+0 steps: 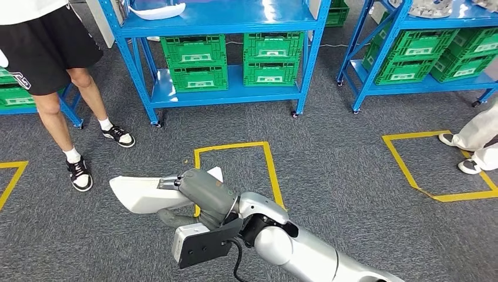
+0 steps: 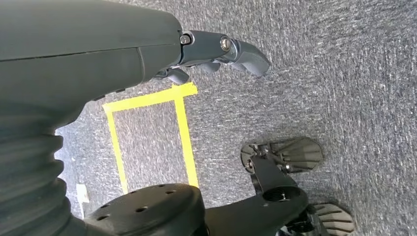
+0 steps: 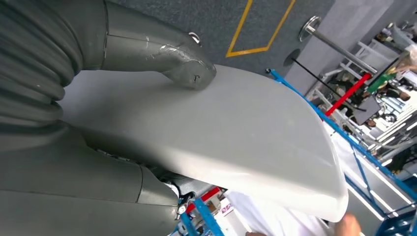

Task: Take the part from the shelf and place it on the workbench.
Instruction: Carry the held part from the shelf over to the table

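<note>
My right hand (image 1: 202,197) grips a long white curved part (image 1: 138,194) and holds it well above the grey carpet, its far end pointing to the left. In the right wrist view the thick grey thumb (image 3: 184,66) presses on the broad smooth face of the white part (image 3: 246,137), and the other fingers lie underneath, mostly hidden. My left hand (image 2: 216,51) hangs over the carpet with its dark fingers slightly bent and nothing in them.
A blue shelf (image 1: 235,94) with green crates (image 1: 197,61) stands ahead, and another white part (image 1: 158,10) lies on its upper level. A second blue shelf (image 1: 423,85) is at the right. A person (image 1: 53,70) stands at the left and another person's feet (image 1: 470,153) are at the right. Yellow tape squares (image 1: 270,167) mark the floor.
</note>
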Available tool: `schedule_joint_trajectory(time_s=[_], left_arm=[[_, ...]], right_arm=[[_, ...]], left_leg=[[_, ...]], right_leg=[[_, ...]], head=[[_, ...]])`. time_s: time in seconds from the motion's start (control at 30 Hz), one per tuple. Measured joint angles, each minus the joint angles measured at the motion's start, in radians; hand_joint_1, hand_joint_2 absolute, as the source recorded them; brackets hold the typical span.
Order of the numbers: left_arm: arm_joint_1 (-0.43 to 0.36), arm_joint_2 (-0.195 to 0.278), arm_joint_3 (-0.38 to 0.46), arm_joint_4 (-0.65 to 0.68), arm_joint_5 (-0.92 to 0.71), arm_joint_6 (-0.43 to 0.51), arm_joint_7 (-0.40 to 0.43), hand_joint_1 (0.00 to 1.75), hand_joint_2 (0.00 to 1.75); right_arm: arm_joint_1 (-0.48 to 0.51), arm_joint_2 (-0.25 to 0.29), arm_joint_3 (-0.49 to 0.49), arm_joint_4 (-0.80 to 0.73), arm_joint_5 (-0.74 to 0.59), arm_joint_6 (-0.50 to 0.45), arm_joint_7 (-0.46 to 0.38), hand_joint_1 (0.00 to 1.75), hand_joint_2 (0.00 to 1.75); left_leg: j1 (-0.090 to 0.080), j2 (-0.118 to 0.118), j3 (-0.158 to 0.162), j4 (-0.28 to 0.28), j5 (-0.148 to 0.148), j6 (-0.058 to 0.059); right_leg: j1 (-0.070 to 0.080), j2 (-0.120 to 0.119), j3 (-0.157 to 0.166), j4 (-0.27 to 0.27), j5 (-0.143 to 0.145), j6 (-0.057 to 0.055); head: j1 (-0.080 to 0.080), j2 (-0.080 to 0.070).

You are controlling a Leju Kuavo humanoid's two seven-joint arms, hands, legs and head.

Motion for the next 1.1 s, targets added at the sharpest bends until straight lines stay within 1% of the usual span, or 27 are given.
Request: schedule_joint_trajectory(time_s=[0.03, 0.07, 0.1, 0.13, 0.17, 0.2, 0.23, 0.27, 0.3, 0.33, 0.4, 0.43, 0.5, 0.67, 0.93, 1.1], left_arm=[[0.000, 0.000, 0.000, 0.000, 0.000, 0.000, 0.000, 0.00, 1.75], [0.000, 0.000, 0.000, 0.000, -0.001, 0.000, 0.000, 0.00, 1.75], [0.001, 0.001, 0.000, 0.000, -0.001, 0.000, 0.000, 0.00, 1.75], [0.002, 0.001, 0.000, 0.000, -0.002, 0.000, 0.001, 0.00, 1.75], [0.003, 0.001, 0.000, 0.000, -0.003, 0.000, 0.002, 0.00, 1.75], [0.003, 0.002, 0.000, 0.000, -0.003, 0.000, 0.002, 0.00, 1.75], [0.003, 0.002, 0.000, 0.000, -0.004, 0.000, 0.002, 0.00, 1.75], [0.004, 0.001, 0.000, 0.000, -0.005, 0.000, 0.001, 0.00, 1.75], [0.005, 0.000, 0.000, 0.000, -0.005, 0.000, 0.000, 0.00, 1.75], [0.006, 0.000, 0.000, 0.000, -0.005, 0.000, -0.001, 0.00, 1.75], [0.010, 0.001, 0.000, 0.000, -0.006, 0.000, 0.002, 0.00, 1.75], [0.011, 0.002, 0.000, 0.000, -0.007, 0.000, 0.003, 0.00, 1.75], [0.013, 0.002, 0.000, 0.001, -0.007, 0.000, 0.001, 0.00, 1.75], [0.014, 0.004, 0.000, 0.001, -0.007, 0.000, 0.003, 0.00, 1.75], [0.014, 0.004, 0.000, 0.001, -0.007, 0.000, 0.003, 0.00, 1.75], [0.016, 0.004, 0.000, 0.001, -0.002, 0.000, -0.001, 0.00, 1.75]], right_arm=[[0.000, 0.000, 0.000, 0.000, 0.000, 0.000, 0.000, 1.57, 1.75], [0.001, -0.001, 0.000, 0.000, 0.000, 0.000, 0.000, 1.57, 1.75], [0.003, -0.002, 0.000, 0.000, -0.001, 0.000, 0.001, 1.57, 1.75], [0.004, -0.004, 0.000, 0.000, -0.001, -0.001, 0.001, 1.57, 1.75], [0.005, -0.006, 0.000, 0.000, -0.002, -0.001, 0.001, 1.57, 1.75], [0.006, -0.006, 0.000, 0.000, -0.003, -0.003, 0.002, 1.57, 1.75], [0.006, -0.007, 0.000, 0.000, -0.005, -0.005, 0.002, 1.57, 1.75], [0.006, -0.007, 0.000, 0.000, -0.009, -0.007, 0.002, 1.57, 1.75], [0.007, -0.007, 0.000, 0.000, -0.016, -0.009, 0.001, 1.57, 1.75], [0.007, -0.008, 0.000, 0.000, -0.024, -0.011, 0.001, 1.57, 1.75], [0.008, -0.008, 0.000, 0.001, -0.041, -0.016, -0.003, 1.57, 1.75], [0.008, -0.008, 0.000, 0.003, -0.047, -0.020, -0.007, 1.57, 1.75], [0.008, -0.008, 0.000, 0.008, -0.058, -0.030, -0.018, 1.57, 1.75], [0.009, -0.008, 0.000, 0.017, -0.051, -0.050, -0.016, 1.57, 1.75], [0.016, -0.008, -0.009, 0.031, -0.035, -0.058, -0.008, 1.57, 1.75], [0.027, -0.008, -0.011, 0.049, 0.007, -0.066, -0.016, 1.57, 1.75]], left_leg=[[0.000, 0.001, -0.008, 0.000, 0.005, 0.006], [-0.002, 0.002, -0.017, 0.001, 0.010, 0.010], [-0.004, 0.003, -0.025, 0.002, 0.015, 0.012], [-0.007, 0.004, -0.034, 0.004, 0.021, 0.014], [-0.009, 0.004, -0.041, 0.005, 0.026, 0.014], [-0.012, 0.004, -0.047, 0.007, 0.030, 0.014], [-0.014, 0.003, -0.051, 0.009, 0.034, 0.014], [-0.017, 0.004, -0.054, 0.009, 0.038, 0.012], [-0.019, 0.004, -0.056, 0.010, 0.041, 0.009], [-0.020, 0.004, -0.057, 0.010, 0.040, 0.008], [-0.019, 0.007, -0.059, 0.010, 0.042, 0.004], [-0.019, 0.008, -0.059, 0.009, 0.043, 0.004], [-0.018, 0.009, -0.060, 0.005, 0.051, -0.003], [-0.018, 0.008, -0.060, 0.000, 0.060, -0.009], [-0.016, 0.008, -0.060, -0.001, 0.061, -0.011], [-0.018, 0.008, -0.063, 0.002, 0.059, -0.008]], right_leg=[[-0.001, 0.000, -0.024, 0.059, -0.038, 0.003], [0.000, 0.000, -0.053, 0.131, -0.077, 0.005], [0.000, 0.000, -0.077, 0.195, -0.106, 0.006], [0.000, 0.000, -0.086, 0.232, -0.119, 0.005], [0.001, 0.000, -0.075, 0.228, -0.113, 0.002], [0.004, 0.000, -0.041, 0.181, -0.093, -0.004], [0.008, 0.000, 0.010, 0.103, -0.068, -0.013], [0.013, -0.003, 0.054, 0.029, -0.050, -0.023], [0.017, -0.005, 0.087, -0.029, -0.036, -0.031], [0.019, -0.006, 0.103, -0.063, -0.030, -0.032], [0.022, -0.006, 0.101, -0.073, -0.023, -0.028], [0.022, -0.005, 0.099, -0.073, -0.021, -0.026], [0.023, -0.005, 0.096, -0.072, -0.018, -0.031], [0.024, -0.005, 0.093, -0.070, -0.014, -0.037], [0.024, -0.005, 0.092, -0.070, -0.014, -0.037], [0.021, -0.005, 0.091, -0.071, -0.013, -0.035]], head=[[0.000, 0.000], [0.000, 0.000], [0.000, 0.000], [0.000, 0.000], [0.000, 0.000], [0.000, 0.000], [0.000, 0.000], [-0.001, 0.000], [0.001, 0.000], [0.003, 0.000], [0.007, 0.000], [0.007, 0.000], [0.007, 0.000], [0.007, 0.000], [0.007, 0.000], [0.007, 0.000]])
